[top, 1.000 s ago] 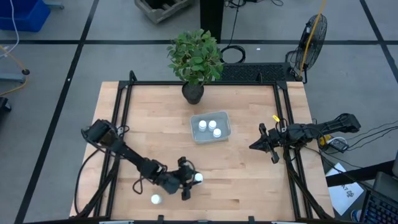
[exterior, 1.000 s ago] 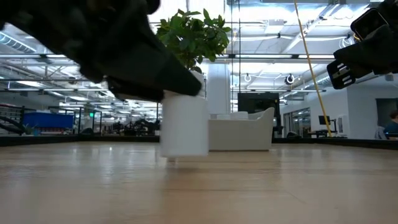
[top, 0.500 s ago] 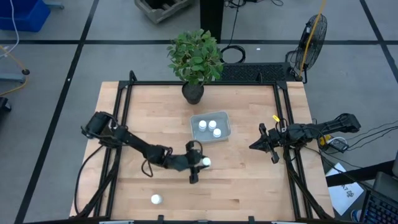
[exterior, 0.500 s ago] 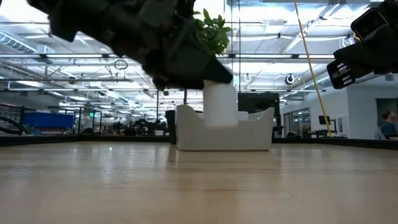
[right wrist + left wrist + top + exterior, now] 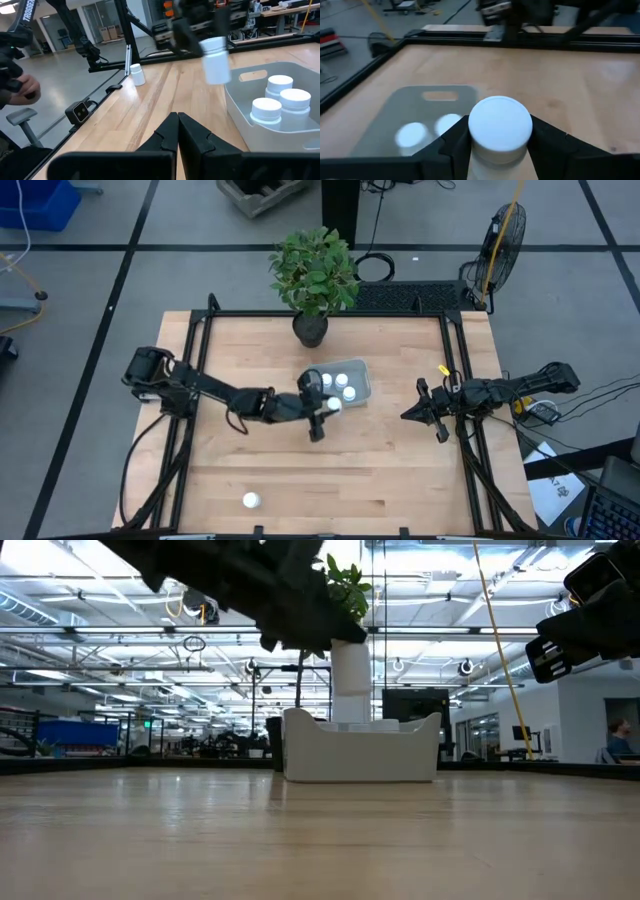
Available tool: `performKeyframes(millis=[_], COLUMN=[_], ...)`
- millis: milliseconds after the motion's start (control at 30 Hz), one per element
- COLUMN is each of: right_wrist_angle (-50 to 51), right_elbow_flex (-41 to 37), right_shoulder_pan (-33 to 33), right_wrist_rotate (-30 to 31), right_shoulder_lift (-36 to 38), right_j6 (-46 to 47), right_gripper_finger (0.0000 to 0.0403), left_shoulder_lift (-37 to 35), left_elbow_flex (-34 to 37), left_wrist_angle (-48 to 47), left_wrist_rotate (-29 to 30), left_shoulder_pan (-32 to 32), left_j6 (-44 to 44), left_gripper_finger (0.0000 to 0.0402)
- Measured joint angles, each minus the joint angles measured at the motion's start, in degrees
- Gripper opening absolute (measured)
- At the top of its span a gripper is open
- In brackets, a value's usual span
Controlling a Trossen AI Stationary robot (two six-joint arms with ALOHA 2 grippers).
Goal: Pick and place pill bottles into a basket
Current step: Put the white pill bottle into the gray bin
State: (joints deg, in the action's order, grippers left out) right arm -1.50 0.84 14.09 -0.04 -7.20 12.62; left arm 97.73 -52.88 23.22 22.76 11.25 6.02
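My left gripper (image 5: 328,407) is shut on a white pill bottle (image 5: 334,406) and holds it in the air by the near left corner of the pale basket (image 5: 362,370). The low view shows this bottle (image 5: 350,680) above the level of the basket's rim (image 5: 300,718). Three white bottles (image 5: 280,95) stand upright inside the basket. One more bottle (image 5: 251,500) stands on the table near its front edge. My right gripper (image 5: 413,413) is shut and empty, at the table's right, pointing toward the basket. My left gripper pinches the bottle's body just below its cap (image 5: 492,152) between its two fingers (image 5: 454,145), one on each side. The fingers come from the table's left, roughly level. The bottle hangs upright, cap up, lifted clear of the table.
A potted plant (image 5: 311,328) stands at the table's far edge behind the basket. Black frame rails (image 5: 196,380) run along the table's left and right sides. Bare wood lies between the basket and my right gripper.
My left gripper has carried the bottle from near the table's front edge toward the far edge and to the right, up to the basket, rising as it went. The bottle has stayed upright in the hold and now hangs higher than the basket's rim.
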Motion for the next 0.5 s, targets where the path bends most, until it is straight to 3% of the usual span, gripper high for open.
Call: performKeyframes(millis=[267,400,500], right_wrist_angle=[0.0,0.0,0.0], right_elbow_flex=[0.0,0.0,0.0], right_shoulder_pan=[0.0,0.0,0.0], right_wrist_rotate=[0.0,0.0,0.0], right_shoulder_lift=[0.0,0.0,0.0], right_j6=[0.0,0.0,0.0], right_gripper_finger=[0.0,0.0,0.0], left_shoulder_lift=[0.5,1.8,3.5], left_elbow_flex=[0.0,0.0,-0.1], left_wrist_angle=[-1.2,-1.8,-0.5], left_wrist_rotate=[-1.8,-3.3,-3.3], left_shoulder_pan=[-6.1,-7.3,-7.6], left_j6=[0.2,0.6,0.7], left_gripper_finger=[0.0167,0.0185,0.0176])
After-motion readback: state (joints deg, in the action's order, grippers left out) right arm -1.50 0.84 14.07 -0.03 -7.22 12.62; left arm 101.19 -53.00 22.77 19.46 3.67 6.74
